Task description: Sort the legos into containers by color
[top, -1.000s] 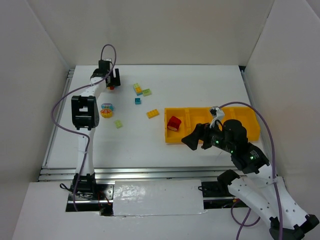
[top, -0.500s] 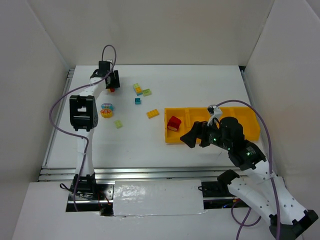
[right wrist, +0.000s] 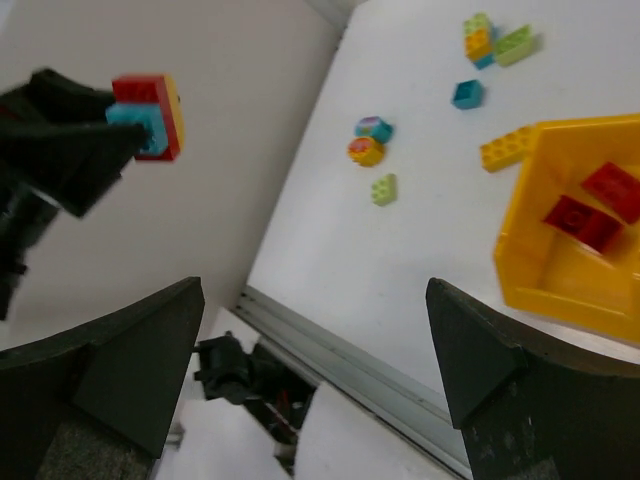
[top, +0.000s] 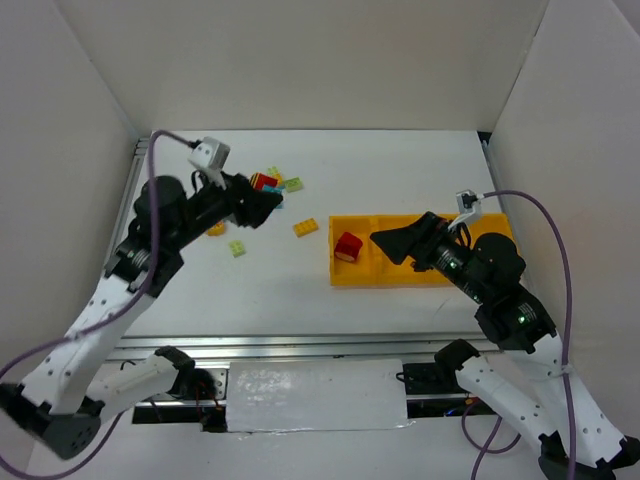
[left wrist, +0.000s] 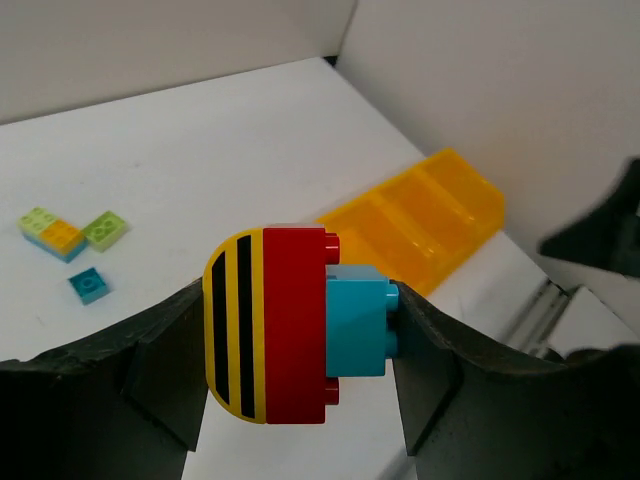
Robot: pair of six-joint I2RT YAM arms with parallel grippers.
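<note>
My left gripper (left wrist: 300,335) is shut on a clump of legos (left wrist: 295,325): a yellow black-striped half-round, a red brick and a teal brick. It holds the clump in the air left of the tray (top: 263,183). The long yellow-orange tray (top: 430,275) lies at the right, with red bricks (top: 347,246) in its leftmost compartment; they also show in the right wrist view (right wrist: 590,210). My right gripper (top: 390,243) hangs open and empty above the tray's left part, and its jaws stand wide apart in the right wrist view (right wrist: 315,370).
Loose on the table: an orange brick (top: 306,227), a pale green brick (top: 237,247), a small teal brick (left wrist: 87,286), a green-orange-teal clump (left wrist: 60,232), a green brick (left wrist: 105,229), and a round orange-teal clump (right wrist: 367,140). White walls stand on three sides.
My left arm has swung from the far left back corner toward the middle and lifted the red clump off the table. My right gripper has moved from the tray's front to above it.
</note>
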